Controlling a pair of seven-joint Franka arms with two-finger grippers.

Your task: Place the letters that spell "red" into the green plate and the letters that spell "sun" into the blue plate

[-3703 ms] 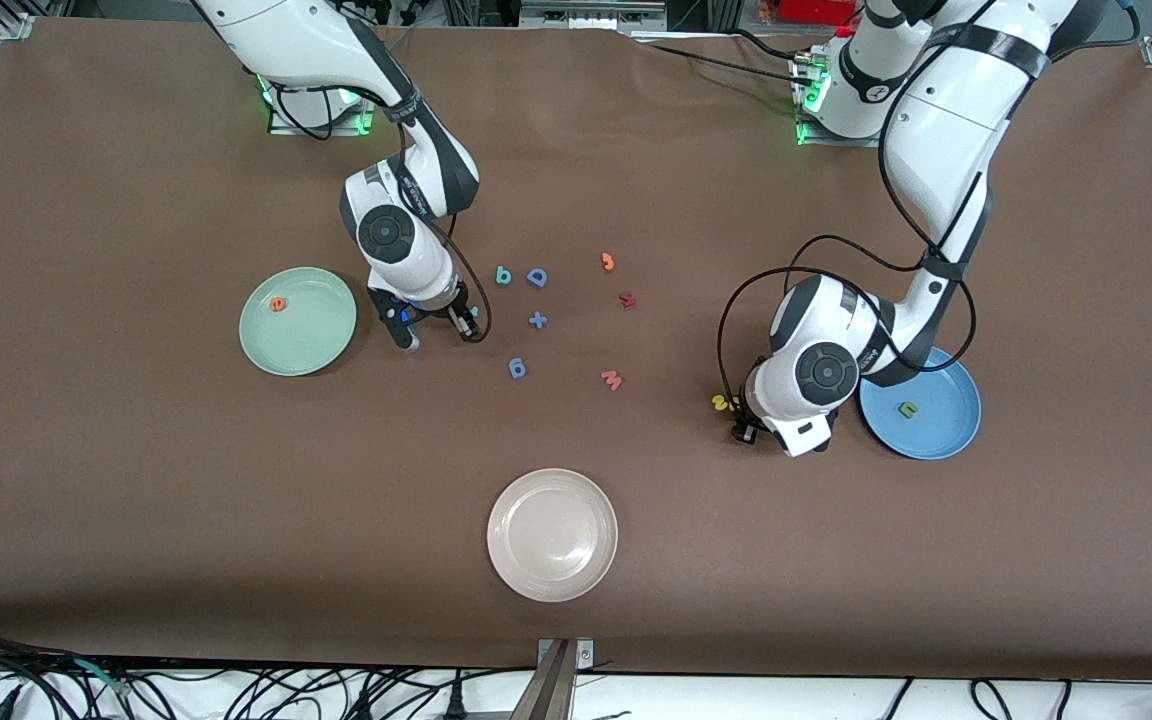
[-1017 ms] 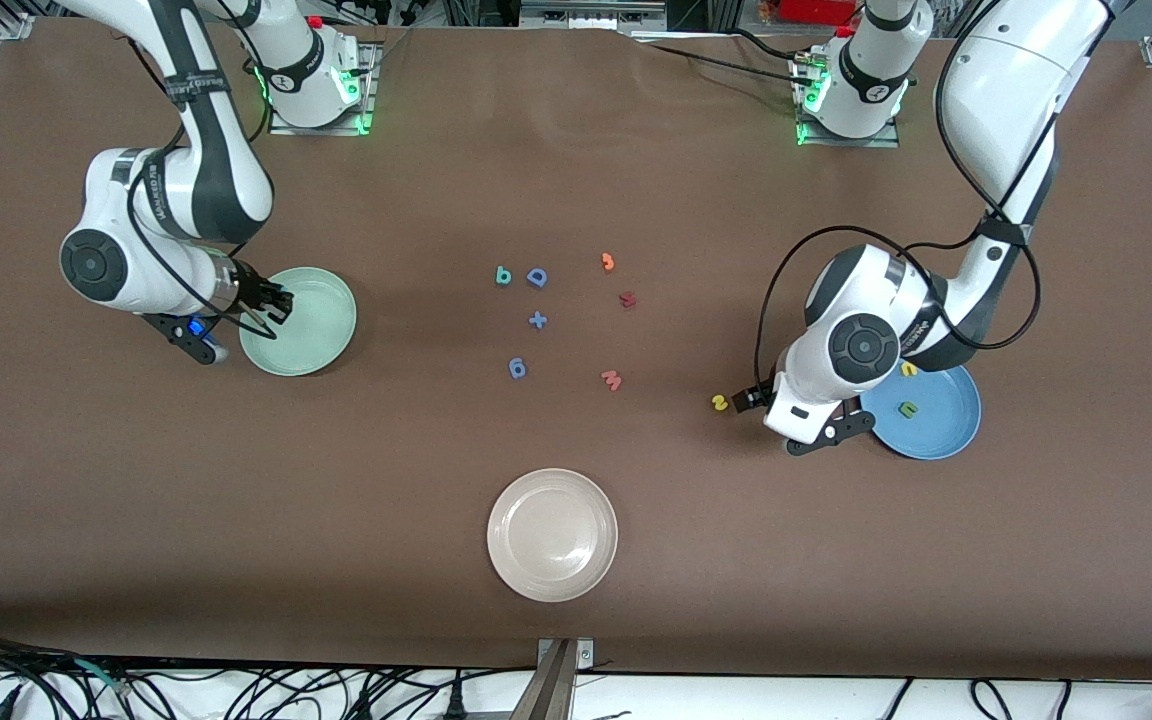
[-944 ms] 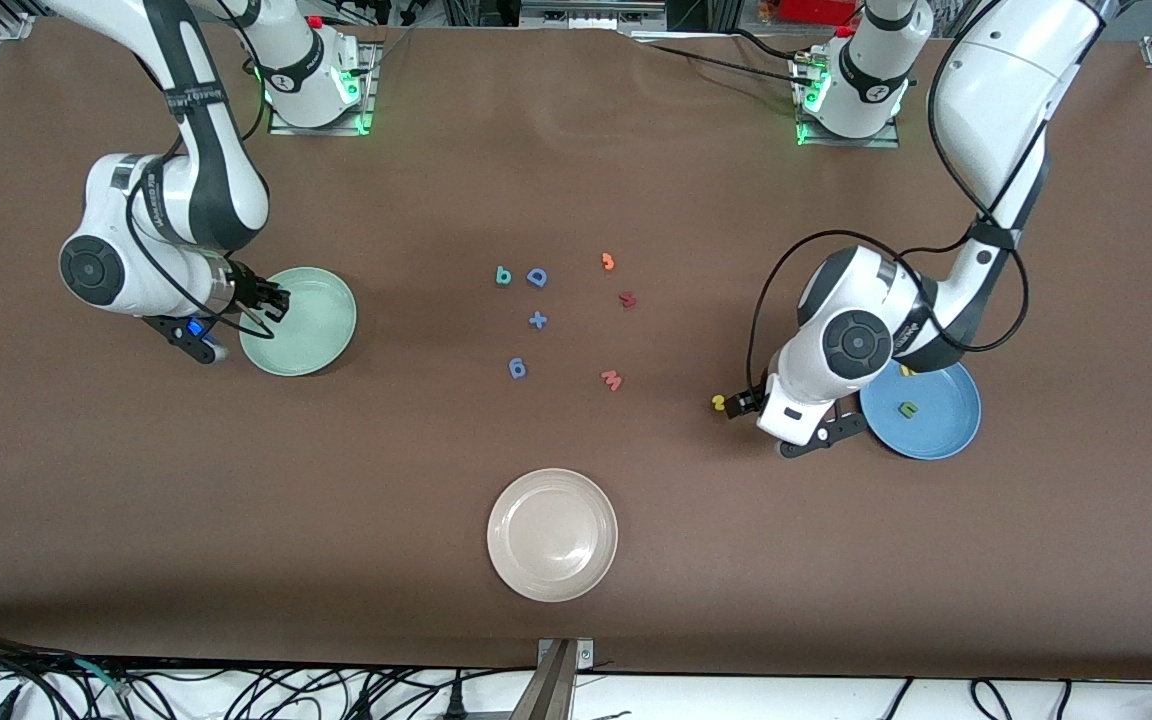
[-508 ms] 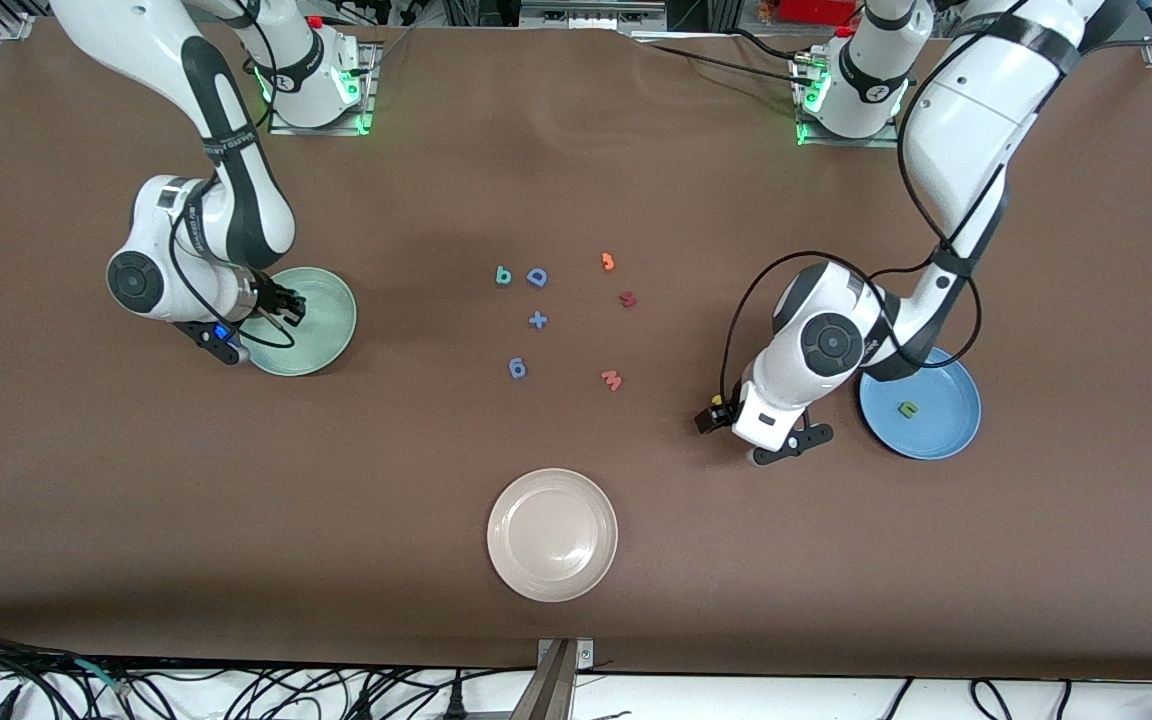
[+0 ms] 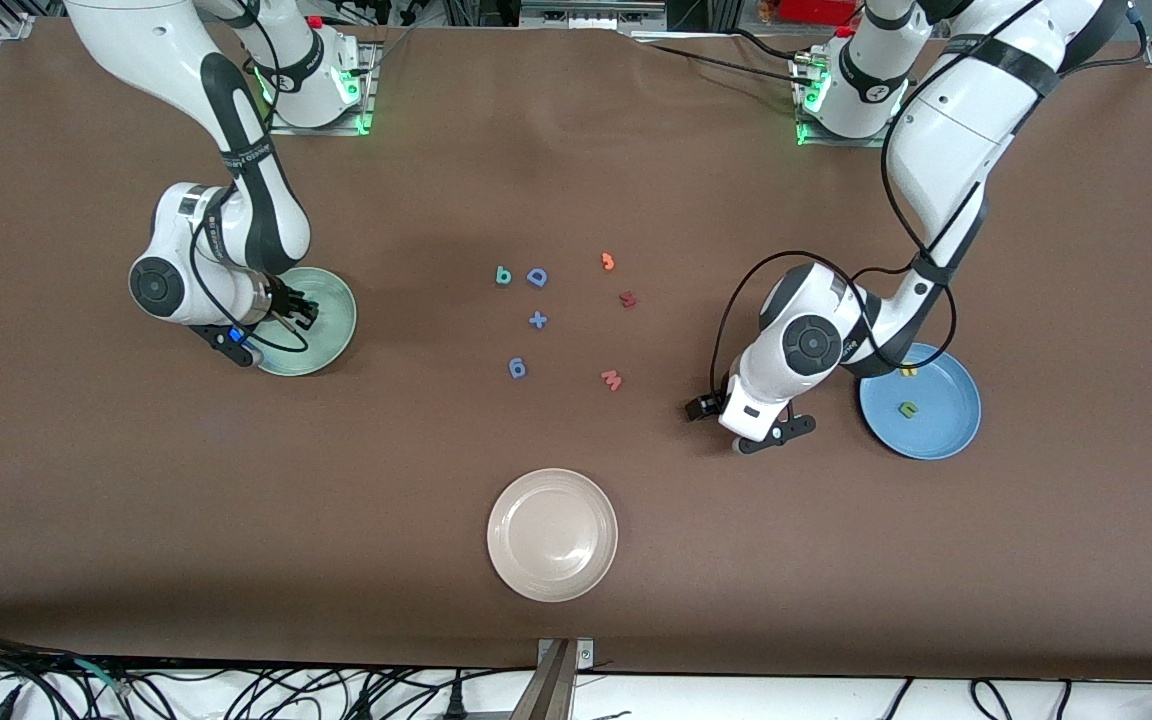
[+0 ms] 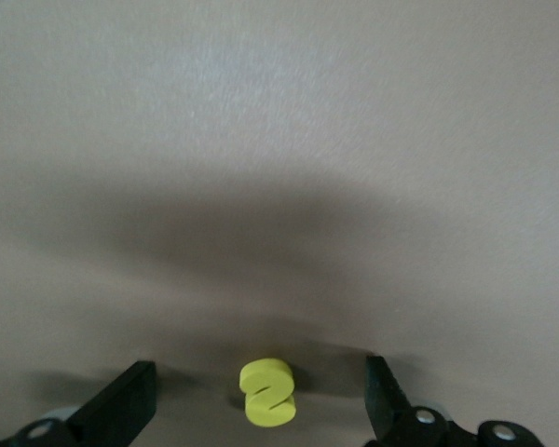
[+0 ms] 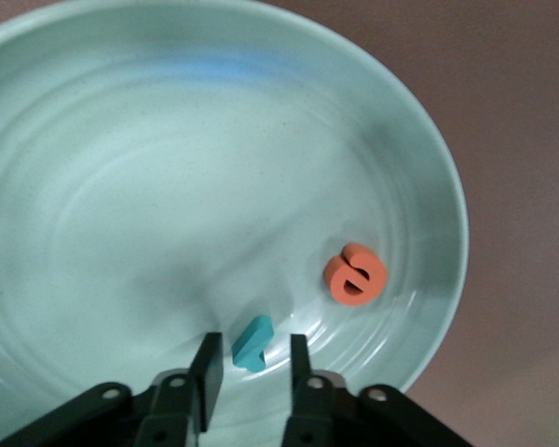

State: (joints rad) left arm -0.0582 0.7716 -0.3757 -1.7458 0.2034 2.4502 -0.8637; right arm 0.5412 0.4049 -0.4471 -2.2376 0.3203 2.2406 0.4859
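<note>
right gripper over green plate, fingers narrow, teal r between them, orange e beside, left gripper low over desk, fingers wide around yellow s

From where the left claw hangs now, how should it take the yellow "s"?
Straight down. The yellow "s" lies flat on the brown table, centred between the open left claw fingers. Pinch its two outer curved edges; foam this thin offers no taller part to hold.
</note>
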